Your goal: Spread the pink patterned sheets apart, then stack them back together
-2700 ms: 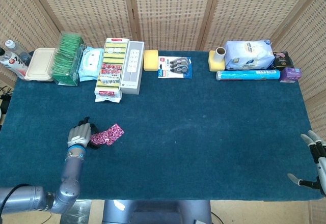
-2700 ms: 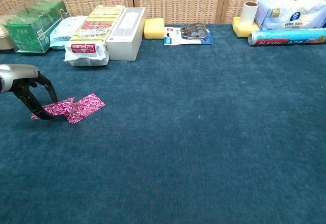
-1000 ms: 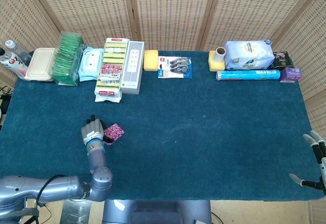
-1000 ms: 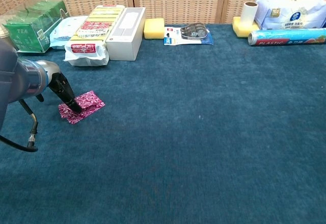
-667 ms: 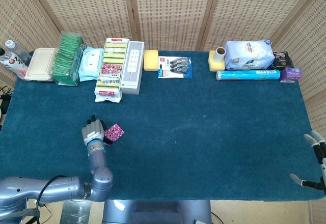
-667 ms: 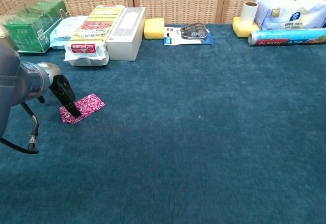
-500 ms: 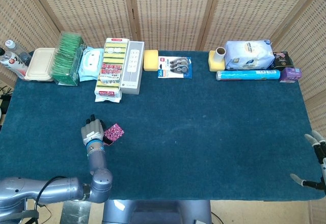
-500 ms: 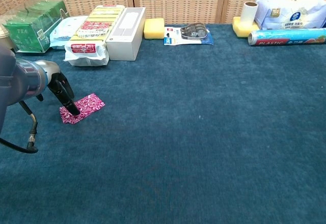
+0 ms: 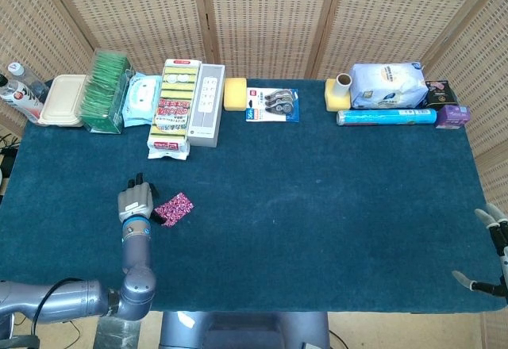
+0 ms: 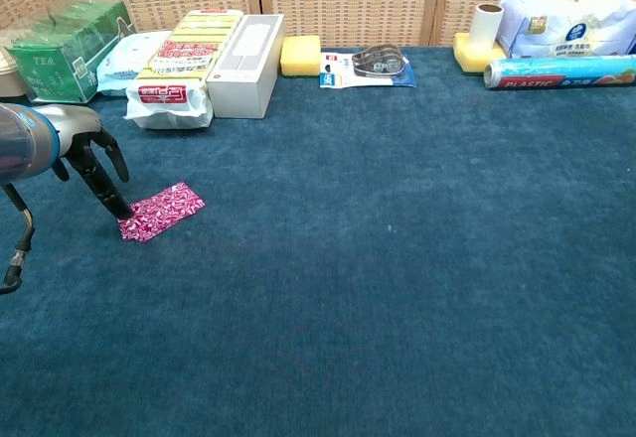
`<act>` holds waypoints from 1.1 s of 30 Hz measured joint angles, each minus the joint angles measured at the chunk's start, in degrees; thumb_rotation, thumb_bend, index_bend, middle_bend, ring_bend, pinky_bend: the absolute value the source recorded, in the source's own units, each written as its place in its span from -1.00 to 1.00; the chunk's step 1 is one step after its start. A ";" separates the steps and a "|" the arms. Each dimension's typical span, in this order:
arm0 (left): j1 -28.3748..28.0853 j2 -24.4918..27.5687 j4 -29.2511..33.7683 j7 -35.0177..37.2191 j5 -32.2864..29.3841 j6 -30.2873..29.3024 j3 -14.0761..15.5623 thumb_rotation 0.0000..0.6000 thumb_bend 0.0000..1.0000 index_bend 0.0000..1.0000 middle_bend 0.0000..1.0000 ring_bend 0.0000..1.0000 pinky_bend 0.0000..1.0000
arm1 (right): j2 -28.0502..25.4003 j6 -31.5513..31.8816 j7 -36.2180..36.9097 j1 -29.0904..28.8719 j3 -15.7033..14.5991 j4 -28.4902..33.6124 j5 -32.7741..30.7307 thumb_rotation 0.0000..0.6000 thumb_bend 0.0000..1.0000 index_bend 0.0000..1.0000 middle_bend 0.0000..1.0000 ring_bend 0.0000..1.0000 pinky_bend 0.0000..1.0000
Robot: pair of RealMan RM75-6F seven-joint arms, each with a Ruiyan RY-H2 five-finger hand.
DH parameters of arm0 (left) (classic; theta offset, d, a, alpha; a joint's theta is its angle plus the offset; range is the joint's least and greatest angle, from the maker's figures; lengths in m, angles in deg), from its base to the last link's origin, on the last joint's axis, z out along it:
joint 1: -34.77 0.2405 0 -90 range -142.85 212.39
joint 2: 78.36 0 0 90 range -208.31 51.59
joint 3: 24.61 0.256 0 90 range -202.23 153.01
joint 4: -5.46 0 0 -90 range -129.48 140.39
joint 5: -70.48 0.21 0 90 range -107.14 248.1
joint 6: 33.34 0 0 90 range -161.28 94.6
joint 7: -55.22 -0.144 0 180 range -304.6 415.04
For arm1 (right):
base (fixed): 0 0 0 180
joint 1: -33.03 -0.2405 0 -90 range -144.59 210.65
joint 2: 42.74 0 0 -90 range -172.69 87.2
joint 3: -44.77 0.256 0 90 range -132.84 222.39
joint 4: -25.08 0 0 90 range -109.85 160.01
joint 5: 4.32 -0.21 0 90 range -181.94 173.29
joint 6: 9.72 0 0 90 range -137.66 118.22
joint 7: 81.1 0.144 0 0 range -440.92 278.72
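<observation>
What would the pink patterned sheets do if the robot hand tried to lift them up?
The pink patterned sheets lie flat on the blue cloth, so they are probably thin, light and bendy. With no raised edge showing, they would likely slide under the left hand rather than lift easily.

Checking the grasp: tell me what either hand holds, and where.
Nothing is held. The left hand only touches the pink sheets at their left edge; the right hand is empty.
</observation>
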 measured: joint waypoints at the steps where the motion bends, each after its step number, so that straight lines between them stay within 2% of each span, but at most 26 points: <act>1: 0.40 0.81 0.10 0.22 1.47 2.02 1.07 1.00 -0.91 -0.41 -1.00 -1.00 -0.62 | 0.00 -0.01 0.01 0.00 0.03 -0.04 -0.11 1.00 -1.00 -0.86 -1.00 -1.00 -1.00; 5: 2.18 3.87 0.17 2.64 9.30 9.53 4.87 1.00 -0.85 -0.74 -1.00 -1.00 -0.65 | 0.10 -0.29 -0.27 -0.12 0.04 -0.02 -0.19 1.00 -1.00 -0.86 -1.00 -1.00 -1.00; 8: 4.01 6.02 -0.86 7.00 19.71 13.23 8.05 1.00 -0.85 -0.88 -1.00 -1.00 -0.68 | 0.22 -0.31 -0.75 -0.13 -0.01 0.15 -0.12 1.00 -1.00 -0.86 -1.00 -1.00 -1.00; 13: 7.04 9.12 -4.82 18.09 40.08 18.86 13.66 1.00 -0.85 -0.97 -1.00 -1.00 -0.70 | 0.43 -0.29 -1.44 -0.11 -0.05 0.35 -0.16 1.00 -1.00 -0.86 -1.00 -1.00 -1.00; 16: 8.75 10.80 -7.77 26.27 50.22 21.63 16.99 1.00 -0.85 -0.99 -1.00 -1.00 -0.71 | 0.44 -0.40 -1.52 -0.14 0.01 0.39 -0.43 1.00 -1.00 -0.86 -1.00 -1.00 -1.00; 19: 10.64 12.73 -10.53 32.10 57.33 23.52 20.81 1.00 -0.85 -0.99 -1.00 -1.00 -0.71 | 0.45 -0.51 -1.50 -0.19 0.11 0.36 -0.67 1.00 -1.00 -0.86 -1.00 -1.00 -1.00; 22: 12.20 14.70 -11.79 34.47 60.40 24.50 23.36 1.00 -0.85 -0.99 -1.00 -1.00 -0.71 | 0.44 -0.50 -1.54 -0.18 0.14 0.34 -0.72 1.00 -1.00 -0.86 -1.00 -1.00 -1.00; 25: 13.02 15.39 -12.68 35.53 62.77 24.61 24.63 1.00 -0.85 -1.00 -1.00 -1.00 -0.71 | 0.45 -0.54 -1.57 -0.19 0.11 0.39 -0.67 1.00 -1.00 -0.86 -1.00 -1.00 -1.00; 33: 13.88 14.71 -16.93 40.72 68.48 23.64 25.68 1.00 -0.85 -0.99 -1.00 -1.00 -0.71 | 0.60 -0.66 -2.06 -0.22 0.11 0.53 -0.79 1.00 -1.00 -0.86 -1.00 -1.00 -1.00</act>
